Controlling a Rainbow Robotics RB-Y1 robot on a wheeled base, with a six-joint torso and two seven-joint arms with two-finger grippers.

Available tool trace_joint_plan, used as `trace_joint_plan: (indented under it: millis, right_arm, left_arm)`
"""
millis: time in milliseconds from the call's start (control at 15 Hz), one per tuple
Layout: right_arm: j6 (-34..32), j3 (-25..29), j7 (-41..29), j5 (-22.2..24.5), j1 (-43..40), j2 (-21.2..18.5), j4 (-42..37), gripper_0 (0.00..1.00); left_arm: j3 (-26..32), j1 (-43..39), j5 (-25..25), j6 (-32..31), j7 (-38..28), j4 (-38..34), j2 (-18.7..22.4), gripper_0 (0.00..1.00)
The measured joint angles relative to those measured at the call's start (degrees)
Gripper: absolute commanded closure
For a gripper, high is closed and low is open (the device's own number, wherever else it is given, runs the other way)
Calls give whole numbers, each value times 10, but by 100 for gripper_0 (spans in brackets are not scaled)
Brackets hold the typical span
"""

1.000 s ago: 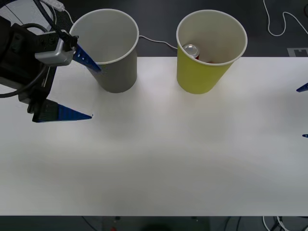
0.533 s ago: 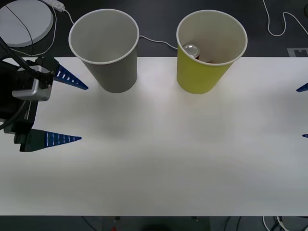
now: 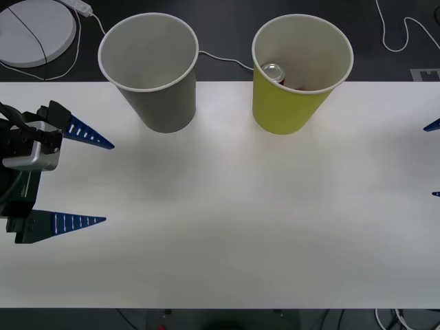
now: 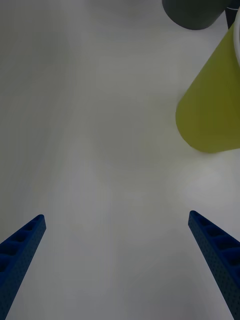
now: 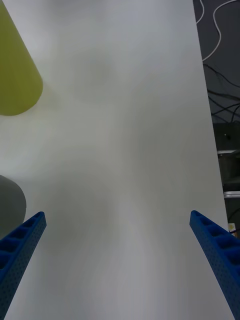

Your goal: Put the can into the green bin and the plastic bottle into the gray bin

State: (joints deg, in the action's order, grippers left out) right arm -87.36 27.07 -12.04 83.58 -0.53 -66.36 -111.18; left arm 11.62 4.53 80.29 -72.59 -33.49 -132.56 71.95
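The gray bin (image 3: 150, 72) stands at the table's back left, and the part of its white inside that I see holds nothing. Beside it on the right, the green bin (image 3: 301, 77) holds the can (image 3: 273, 71), whose silver top and red side show against the inner wall. The plastic bottle is out of view. My left gripper (image 3: 108, 183) is open over the table's left edge, in front of and to the left of the gray bin. At the table's right edge my right gripper (image 3: 432, 161) is open, with only its blue tips showing. The right wrist view looks across bare table at the green bin (image 4: 212, 110).
A white round disc (image 3: 34, 31) and cables lie on the dark floor behind the table. A thin white cable (image 3: 223, 58) runs behind the bins. The white table (image 3: 234, 220) stretches in front of both bins. The left wrist view catches the gray bin's base (image 5: 10, 205).
My left arm has drawn back from the gray bin's rim, moving toward the front and left of the table with its fingers open throughout. The right gripper has stayed put.
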Motion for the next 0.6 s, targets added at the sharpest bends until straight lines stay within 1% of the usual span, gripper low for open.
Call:
trace_joint_plan:
  millis: [600]
  right_arm:
    - [0,0,0,0,0,0,0,0]
  left_arm:
    - [2,0,21,0,-4,19,-3,0]
